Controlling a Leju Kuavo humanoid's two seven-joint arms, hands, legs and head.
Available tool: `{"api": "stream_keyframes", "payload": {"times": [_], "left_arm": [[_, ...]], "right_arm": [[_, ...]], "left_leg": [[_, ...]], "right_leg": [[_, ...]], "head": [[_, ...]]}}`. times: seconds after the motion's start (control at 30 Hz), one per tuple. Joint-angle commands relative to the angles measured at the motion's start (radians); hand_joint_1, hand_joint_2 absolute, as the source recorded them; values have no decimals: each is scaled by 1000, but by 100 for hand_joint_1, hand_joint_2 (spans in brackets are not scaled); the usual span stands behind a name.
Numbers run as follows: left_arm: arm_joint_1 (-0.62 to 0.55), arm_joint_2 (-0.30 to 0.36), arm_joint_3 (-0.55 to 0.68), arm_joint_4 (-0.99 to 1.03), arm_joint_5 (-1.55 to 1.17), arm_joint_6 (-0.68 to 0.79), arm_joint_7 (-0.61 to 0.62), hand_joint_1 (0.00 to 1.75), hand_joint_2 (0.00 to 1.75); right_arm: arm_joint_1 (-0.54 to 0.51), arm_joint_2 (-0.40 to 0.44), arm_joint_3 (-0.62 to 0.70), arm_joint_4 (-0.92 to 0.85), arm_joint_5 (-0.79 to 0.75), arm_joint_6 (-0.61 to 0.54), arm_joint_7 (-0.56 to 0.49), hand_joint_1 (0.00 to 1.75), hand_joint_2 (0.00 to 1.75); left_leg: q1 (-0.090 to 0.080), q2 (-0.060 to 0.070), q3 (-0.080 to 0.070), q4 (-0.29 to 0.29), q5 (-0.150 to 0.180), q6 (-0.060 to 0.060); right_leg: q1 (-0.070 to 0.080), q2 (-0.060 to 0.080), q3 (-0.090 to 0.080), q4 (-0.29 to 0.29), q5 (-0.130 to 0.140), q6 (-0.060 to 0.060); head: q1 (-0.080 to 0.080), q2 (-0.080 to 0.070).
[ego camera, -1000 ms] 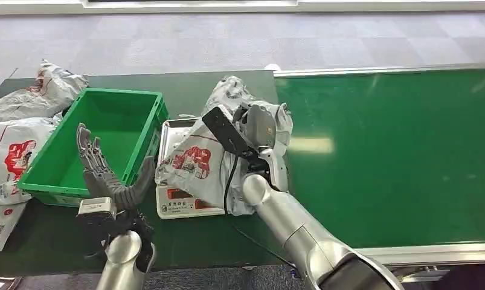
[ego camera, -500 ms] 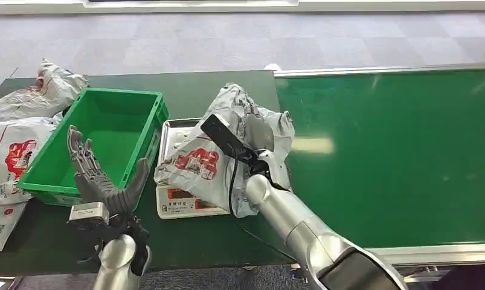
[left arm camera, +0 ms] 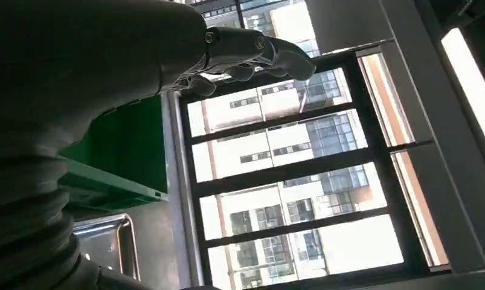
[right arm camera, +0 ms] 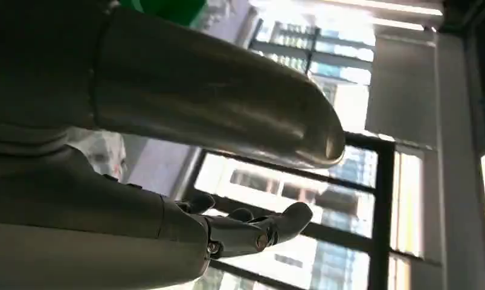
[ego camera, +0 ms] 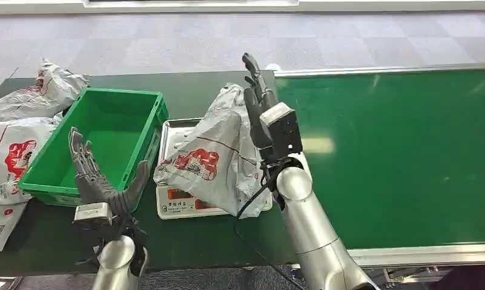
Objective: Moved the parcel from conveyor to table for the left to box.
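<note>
The grey parcel lies slumped on the weighing scale on the bench, just right of the green crate. The right hand stands upright at the parcel's right edge, fingers spread, gripping nothing. The left hand hovers spread near the crate's near wall.

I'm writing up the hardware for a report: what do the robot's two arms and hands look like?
Both arms are smooth silver tubes with rounded joints. The left hand and right hand are dark grey, with slender segmented fingers and a thicker grey thumb. A small black box with a pale top sits at each wrist. A black cable loops loosely along the right forearm; thinner dark wires hang below the left wrist.
</note>
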Motion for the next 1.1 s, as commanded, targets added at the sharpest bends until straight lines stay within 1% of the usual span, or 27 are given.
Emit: {"api": "stream_keyframes", "payload": {"times": [0.03, 0.1, 0.27, 0.3, 0.37, 0.4, 0.43, 0.5, 0.53, 0.57, 0.6, 0.63, 0.7, 0.73, 0.8, 0.83, 0.87, 1.1], "left_arm": [[-129, 35, -15, 181, -120, -16, 45, 0, 175], [-125, 36, -15, 177, -120, -16, 45, 0, 175], [-121, 36, -15, 173, -121, -16, 45, 0, 175], [-147, 52, -41, 207, -208, -34, 86, 0, 175], [-240, 66, -72, 331, -319, -106, 136, 0, 175], [-282, 63, -76, 391, -355, -105, 143, 0, 175], [-327, 60, -83, 461, -369, -136, 145, 0, 175], [-407, 64, -125, 607, -439, -191, 161, 0, 175], [-423, 63, -136, 638, -451, -205, 162, 0, 175], [-452, 57, -152, 696, -477, -208, 160, 0, 175], [-464, 51, -156, 724, -484, -204, 151, 0, 175], [-483, 39, -159, 769, -488, -199, 134, 0, 175], [-497, 29, -172, 811, -502, -195, 124, 0, 175], [-502, 21, -177, 832, -500, -201, 115, 0, 175], [-504, 14, -186, 843, -504, -204, 112, 0, 175], [-510, 12, -193, 860, -507, -206, 108, 0, 175], [-509, 10, -193, 861, -506, -205, 108, 0, 175], [-520, 6, -203, 884, -509, -215, 105, 0, 175]], "right_arm": [[92, -63, -9, -303, 17, -62, -13, 0, 0], [89, -62, -10, -294, 15, -66, -15, 0, 0], [86, -62, -10, -288, 14, -69, -18, 0, 0], [90, -64, -5, -291, 14, -77, -32, 0, 0], [101, -62, 10, -301, 18, -91, -39, 0, 0], [100, -62, 19, -295, 25, -97, -38, 0, 0], [96, -58, 27, -288, 32, -107, -39, 0, 0], [79, -58, 47, -269, 36, -114, -39, 0, 0], [76, -57, 50, -266, 37, -115, -38, 0, 0], [70, -56, 56, -261, 37, -115, -39, 0, 0], [68, -56, 58, -259, 38, -117, -38, 0, 0], [64, -56, 60, -256, 39, -122, -35, 0, 0], [63, -57, 61, -252, 42, -132, -31, 0, 0], [63, -62, 62, -252, 42, -135, -31, 0, 0], [64, -65, 60, -250, 43, -142, -30, 0, 0], [65, -68, 59, -247, 42, -145, -29, 0, 0], [66, -69, 58, -246, 42, -145, -29, 0, 0], [67, -71, 54, -238, 41, -150, -28, 0, 0]], "left_leg": [[1, -8, 2, -1, 1, 0], [0, -3, 1, -1, 1, 0], [1, -4, 3, -2, 1, 0], [1, -4, 3, -2, 1, 0], [1, -4, 3, -2, 1, 0], [1, -6, 2, -2, 2, 0], [1, -9, 2, -2, 2, 0], [1, -9, 2, -2, 3, 0], [1, -6, 1, -1, 2, 0], [1, -7, 2, -2, 3, 0], [0, -3, 1, -1, 2, 0], [0, -6, 2, -2, 3, 0], [0, -5, 2, -2, 2, 0], [0, -3, 1, 0, 2, 0], [1, -5, 4, -3, 2, 0], [0, -2, 1, -1, 1, 0], [1, -4, 3, -2, 1, 0], [1, -2, 3, -1, 1, 0]], "right_leg": [[1, -3, 5, -2, -1, -1], [0, -1, 2, -1, 0, -1], [1, 0, 4, -3, 0, -1], [1, 1, 4, -3, 0, -1], [1, 0, 4, -2, 0, -1], [1, -3, 4, -2, 0, -1], [1, -4, 5, -3, 0, -1], [1, -5, 5, -2, 0, -1], [0, -3, 4, -1, 0, -1], [0, -3, 5, -2, 1, -1], [0, -1, 3, 0, 1, -2], [0, -2, 4, -2, 1, -2], [0, -1, 4, -2, 2, -2], [0, -1, 3, -1, 2, -1], [0, 0, 6, -3, 2, -2], [0, 0, 3, -1, 2, -1], [0, 0, 5, -2, 2, -2], [1, 2, 4, -2, 2, -2]], "head": [[0, 0], [0, 0], [0, 0], [0, 0], [0, 0], [0, 0], [0, 0], [0, 0], [0, 0], [0, 0], [0, 0], [0, 0], [0, 0], [0, 0], [0, 0], [0, 0], [0, 0], [0, 0]]}}
